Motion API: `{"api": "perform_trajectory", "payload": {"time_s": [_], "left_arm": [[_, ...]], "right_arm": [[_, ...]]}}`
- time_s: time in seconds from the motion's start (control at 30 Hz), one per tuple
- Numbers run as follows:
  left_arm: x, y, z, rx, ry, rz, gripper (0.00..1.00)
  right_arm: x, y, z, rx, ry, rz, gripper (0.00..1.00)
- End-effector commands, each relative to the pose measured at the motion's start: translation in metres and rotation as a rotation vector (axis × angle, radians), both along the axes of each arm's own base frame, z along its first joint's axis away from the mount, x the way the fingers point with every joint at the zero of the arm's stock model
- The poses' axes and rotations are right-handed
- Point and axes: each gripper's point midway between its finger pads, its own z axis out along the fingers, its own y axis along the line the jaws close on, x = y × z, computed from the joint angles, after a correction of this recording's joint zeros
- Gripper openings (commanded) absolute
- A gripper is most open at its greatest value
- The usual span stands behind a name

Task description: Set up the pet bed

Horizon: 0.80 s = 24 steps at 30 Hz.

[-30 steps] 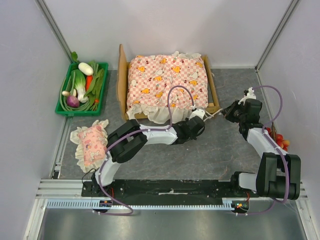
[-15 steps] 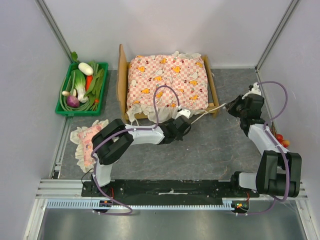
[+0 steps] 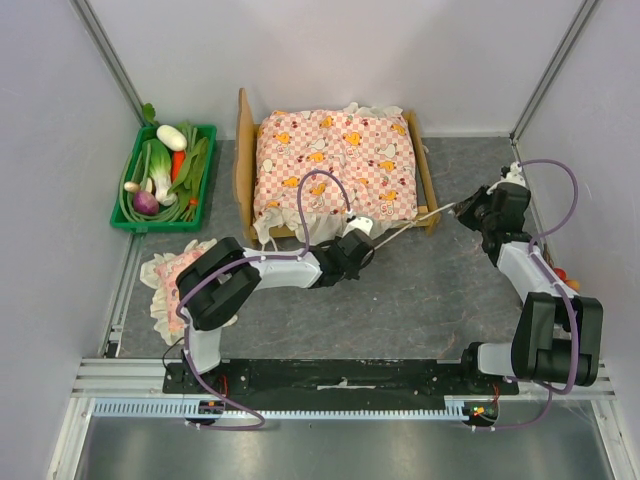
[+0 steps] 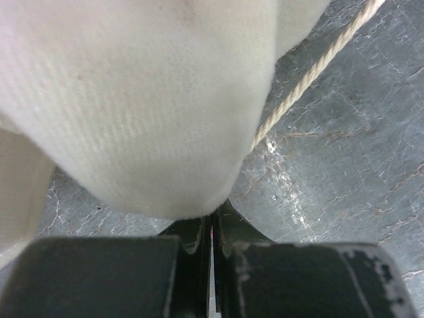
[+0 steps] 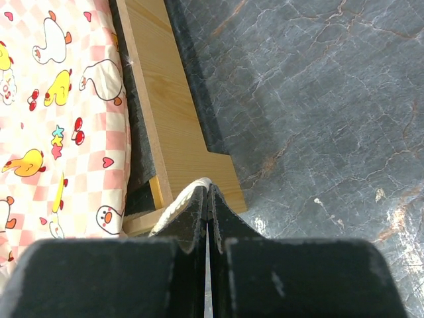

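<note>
The two arms are bolted at the near edge of the grey bench (image 3: 430, 300). Just beyond the left arm's (image 3: 280, 268) base, a small pink frilled pillow (image 3: 180, 282) is seen lying flat at the near left, partly covered by that arm's elbow.

Further in, the left jaws are found pressed fully together just in front of the bed's near rail. In the left wrist view they are overhung by a cream frill (image 4: 146, 99), and a pale cord (image 4: 311, 73) is seen running toward them until it is lost under that frill; they appear to be closed on it. From above, the cord (image 3: 415, 222) is stretched straight across to the right arm (image 3: 530, 270).

The right jaws are likewise closed tight, with a loop of the cord (image 5: 175, 209) pinched at their tips, just beside the bed's near right corner.

The pet bed (image 3: 243, 150) is placed at the far middle of the bench, its headboard turned to the left. Its wooden side rail (image 5: 169, 112) is filled up to by the pink-checked mattress (image 3: 335, 155), whose frill is draped over the near rail.

At the far left, a green tray (image 3: 150, 226) of vegetables (image 3: 160, 170) is set beside the headboard.
</note>
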Motion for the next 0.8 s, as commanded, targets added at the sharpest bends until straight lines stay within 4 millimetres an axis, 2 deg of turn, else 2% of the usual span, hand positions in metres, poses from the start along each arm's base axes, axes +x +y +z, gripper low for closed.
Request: {"api": "perform_trajectory", "payload": {"time_s": [0.0,0.1,0.13,0.17,0.2,0.23,0.27,0.3,0.37,0.4,0.43,0.47,0.5,0.57,0.6,0.63,0.7,0.77], "left_arm": [[-0.002,-0.006,0.015,-0.051,-0.004,-0.019,0.09],[-0.009,-0.029,0.037,-0.099,-0.027,-0.090,0.30],[-0.013,-0.034,0.043,-0.108,-0.033,-0.106,0.33],[-0.013,-0.037,0.055,-0.133,-0.048,-0.107,0.40],[-0.014,-0.037,0.061,-0.144,-0.053,-0.105,0.43],[-0.015,-0.036,0.067,-0.159,-0.055,-0.094,0.46],[-0.018,-0.030,0.077,-0.165,-0.062,-0.087,0.48],[-0.017,-0.025,0.085,-0.169,-0.078,-0.071,0.52],[-0.020,-0.014,0.091,-0.162,-0.092,-0.060,0.56],[-0.021,-0.008,0.108,-0.182,-0.116,-0.052,0.61],[-0.022,-0.005,0.114,-0.188,-0.128,-0.051,0.63],[-0.024,0.001,0.118,-0.190,-0.136,-0.049,0.64],[-0.025,0.009,0.131,-0.192,-0.158,-0.031,0.65],[-0.024,0.022,0.141,-0.186,-0.181,-0.002,0.68],[-0.023,0.031,0.153,-0.187,-0.205,0.023,0.69],[-0.022,0.037,0.158,-0.185,-0.214,0.035,0.69],[-0.017,0.049,0.169,-0.196,-0.228,0.066,0.71],[-0.016,0.065,0.184,-0.218,-0.239,0.094,0.72]], "right_arm": [[0.010,-0.007,0.042,-0.028,-0.132,0.008,0.01],[-0.016,0.011,0.038,0.001,-0.129,0.081,0.29],[-0.026,0.010,0.029,-0.003,-0.084,0.079,0.42],[-0.031,0.008,0.028,-0.015,-0.075,0.069,0.45],[-0.034,0.007,0.035,-0.031,-0.088,0.068,0.48],[-0.039,0.006,0.032,-0.045,-0.056,0.073,0.52],[-0.038,0.006,0.034,-0.052,-0.054,0.081,0.53],[-0.031,0.005,0.049,-0.063,-0.073,0.089,0.54],[-0.026,0.008,0.062,-0.065,-0.090,0.113,0.54],[-0.019,0.019,0.077,-0.039,-0.130,0.177,0.54],[-0.012,0.025,0.084,-0.023,-0.149,0.207,0.53],[-0.008,0.030,0.087,-0.006,-0.142,0.225,0.53],[0.003,0.046,0.090,0.003,-0.136,0.288,0.54],[0.011,0.063,0.080,-0.004,-0.082,0.338,0.54],[0.021,0.079,0.073,-0.018,-0.058,0.379,0.54],[0.025,0.081,0.066,-0.022,-0.033,0.378,0.54],[0.033,0.101,0.046,-0.017,0.017,0.400,0.54],[0.040,0.103,0.033,-0.032,0.050,0.388,0.54]]}}
